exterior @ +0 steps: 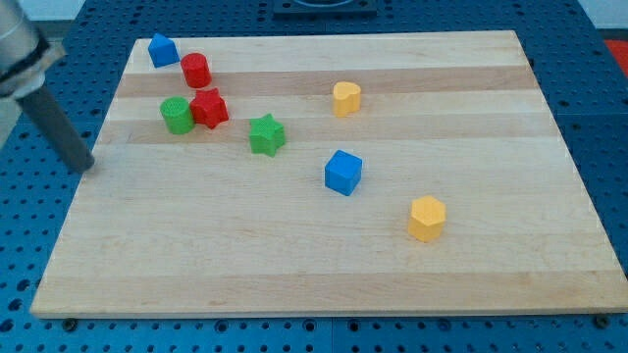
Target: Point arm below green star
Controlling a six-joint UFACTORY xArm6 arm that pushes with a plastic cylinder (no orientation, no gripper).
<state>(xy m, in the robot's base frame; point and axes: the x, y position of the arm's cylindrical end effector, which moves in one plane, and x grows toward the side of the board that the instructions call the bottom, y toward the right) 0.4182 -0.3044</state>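
The green star [266, 134] lies on the wooden board [294, 255], left of centre in the upper half. My tip [85, 165] is at the board's left edge, far to the left of the star and slightly lower in the view. The dark rod slants up to the view's top left corner. The tip touches no block.
A green cylinder [177, 115] and a red star [209, 108] sit left of the green star. A red cylinder [196, 70] and a blue block [162, 49] lie above them. A yellow heart [345, 98], a blue cube [343, 172] and a yellow hexagon [427, 218] lie to the right.
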